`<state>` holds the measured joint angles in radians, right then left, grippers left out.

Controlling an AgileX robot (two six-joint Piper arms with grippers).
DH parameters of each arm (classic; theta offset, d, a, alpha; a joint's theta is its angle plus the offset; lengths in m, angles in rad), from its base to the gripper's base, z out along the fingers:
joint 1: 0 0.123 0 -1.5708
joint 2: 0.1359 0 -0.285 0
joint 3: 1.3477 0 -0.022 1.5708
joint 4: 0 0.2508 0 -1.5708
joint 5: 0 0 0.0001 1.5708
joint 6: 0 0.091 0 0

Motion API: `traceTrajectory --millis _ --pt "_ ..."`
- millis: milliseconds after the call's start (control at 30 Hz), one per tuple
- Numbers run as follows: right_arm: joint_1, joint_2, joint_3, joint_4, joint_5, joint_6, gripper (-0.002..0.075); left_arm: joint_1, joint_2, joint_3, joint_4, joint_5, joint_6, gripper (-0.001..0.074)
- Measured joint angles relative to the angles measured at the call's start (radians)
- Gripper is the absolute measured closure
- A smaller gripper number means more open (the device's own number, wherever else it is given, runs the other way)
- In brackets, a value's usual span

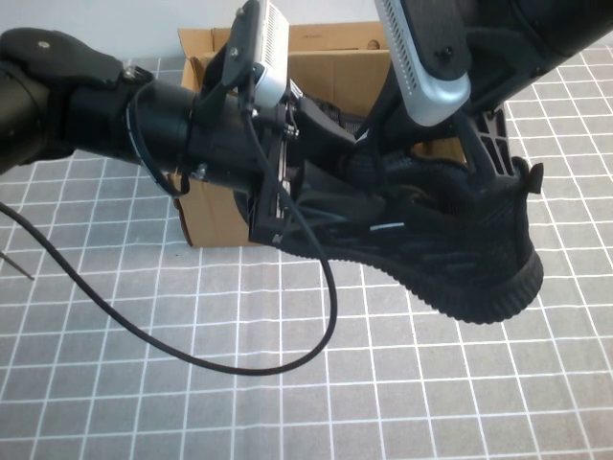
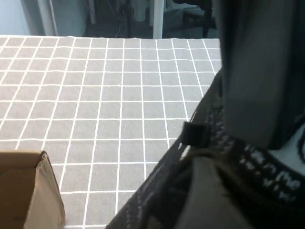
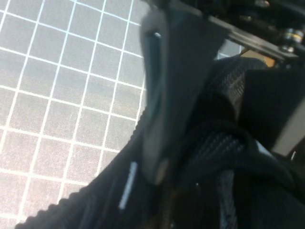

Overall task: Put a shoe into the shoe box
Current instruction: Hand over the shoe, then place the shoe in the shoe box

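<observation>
A black knit shoe (image 1: pixel 460 254) hangs in the air just in front of the open brown cardboard shoe box (image 1: pixel 215 216), held by my right arm. My left gripper (image 1: pixel 287 206) is closing on the shoe's front part, near the laces. My right gripper (image 1: pixel 469 158) reaches down from above and is shut on the shoe's tongue. In the left wrist view the shoe's tongue with white lettering (image 2: pixel 267 174) fills the corner beside a grey finger (image 2: pixel 257 71). In the right wrist view a dark finger (image 3: pixel 167 90) presses against the shoe's mesh (image 3: pixel 214 152).
The table is covered with a grey cloth with a white grid (image 1: pixel 431 393). A black cable (image 1: pixel 239 369) loops over it in front of the left arm. A corner of the box (image 2: pixel 24 191) shows in the left wrist view.
</observation>
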<state>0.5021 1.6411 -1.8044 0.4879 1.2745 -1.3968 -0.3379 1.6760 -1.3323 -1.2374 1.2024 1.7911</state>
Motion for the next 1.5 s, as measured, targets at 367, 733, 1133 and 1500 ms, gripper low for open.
traceTrajectory --millis 367,733,1133,1500 --pt "0.0 0.007 0.0 -0.002 -0.002 0.053 0.0696 0.0 0.006 -0.006 0.003 -0.054 -0.01 0.0702" --pt "-0.001 -0.061 -0.096 -0.115 -0.012 0.383 0.0313 0.0 0.021 -0.021 0.11 -0.16 -0.112 0.0706" --pt "-0.001 -0.225 -0.027 -0.463 -0.012 0.981 0.0722 0.0 0.036 -0.329 0.294 -0.213 -0.297 0.0707" --pt "-0.001 -0.455 0.319 -0.466 -0.011 1.162 0.0741 0.0 0.18 -0.437 0.354 -0.306 -0.267 0.0707"
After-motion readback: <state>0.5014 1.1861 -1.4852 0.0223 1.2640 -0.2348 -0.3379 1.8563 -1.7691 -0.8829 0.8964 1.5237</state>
